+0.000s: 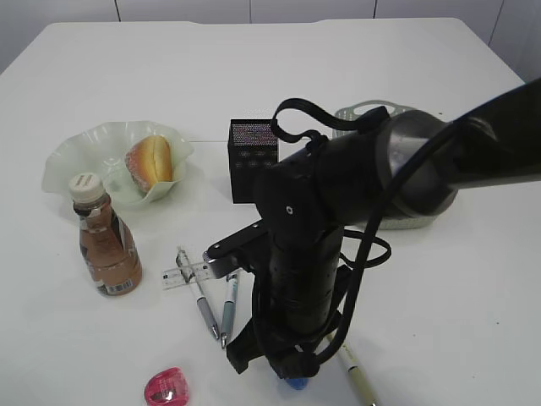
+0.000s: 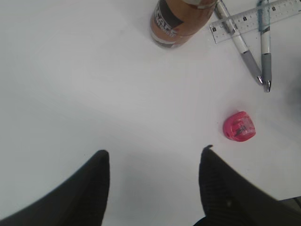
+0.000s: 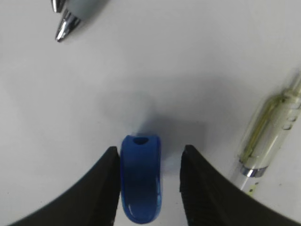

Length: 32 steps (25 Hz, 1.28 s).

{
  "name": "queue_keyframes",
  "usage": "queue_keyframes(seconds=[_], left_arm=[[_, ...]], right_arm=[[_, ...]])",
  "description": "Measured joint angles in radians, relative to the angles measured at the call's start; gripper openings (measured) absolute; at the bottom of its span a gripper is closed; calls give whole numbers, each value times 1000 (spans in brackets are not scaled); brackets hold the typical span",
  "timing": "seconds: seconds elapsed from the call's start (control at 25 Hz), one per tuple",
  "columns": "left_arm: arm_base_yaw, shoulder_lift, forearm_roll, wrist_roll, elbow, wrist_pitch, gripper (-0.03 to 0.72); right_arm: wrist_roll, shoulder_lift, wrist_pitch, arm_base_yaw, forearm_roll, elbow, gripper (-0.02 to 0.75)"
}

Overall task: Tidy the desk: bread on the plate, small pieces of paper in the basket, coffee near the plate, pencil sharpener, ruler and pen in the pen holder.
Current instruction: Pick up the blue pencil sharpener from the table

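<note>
Glossy blue plastic sharpener [image 3: 140,178], seemingly; matt white table [image 3: 155,70].

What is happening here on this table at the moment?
The right gripper is low over the table with its jaws around a blue pencil sharpener; one jaw looks to touch it and a gap shows at the other. The left gripper is open above bare table, near a pink pencil sharpener. The bread is on the plate, with the coffee bottle close by. The pens and ruler lie on the table, outside the black pen holder.
</note>
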Motion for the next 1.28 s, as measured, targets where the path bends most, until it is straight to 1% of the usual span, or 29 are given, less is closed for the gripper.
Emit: queue_keyframes(seconds=[0.24, 0.4, 0.48, 0.6, 0.76, 0.92, 1.28], left_arm=[[0, 0, -5, 0, 0, -1, 444], [0, 0, -34, 0, 0, -2, 444], [0, 0, -40, 0, 0, -2, 444], [0, 0, -42, 1, 0, -2, 444], [0, 0, -44, 1, 0, -2, 444], [0, 0, -44, 1, 0, -2, 444], [0, 0, -44, 1, 0, -2, 444]], right_arm=[[0, 0, 10, 0, 10, 0, 311], [-2, 0, 18, 0, 19, 0, 309], [-2, 0, 20, 0, 21, 0, 290], [-4, 0, 22, 0, 24, 0, 244], [-6, 0, 24, 0, 24, 0, 224], [-9, 0, 26, 0, 24, 0, 178], [-18, 0, 26, 0, 30, -2, 170]])
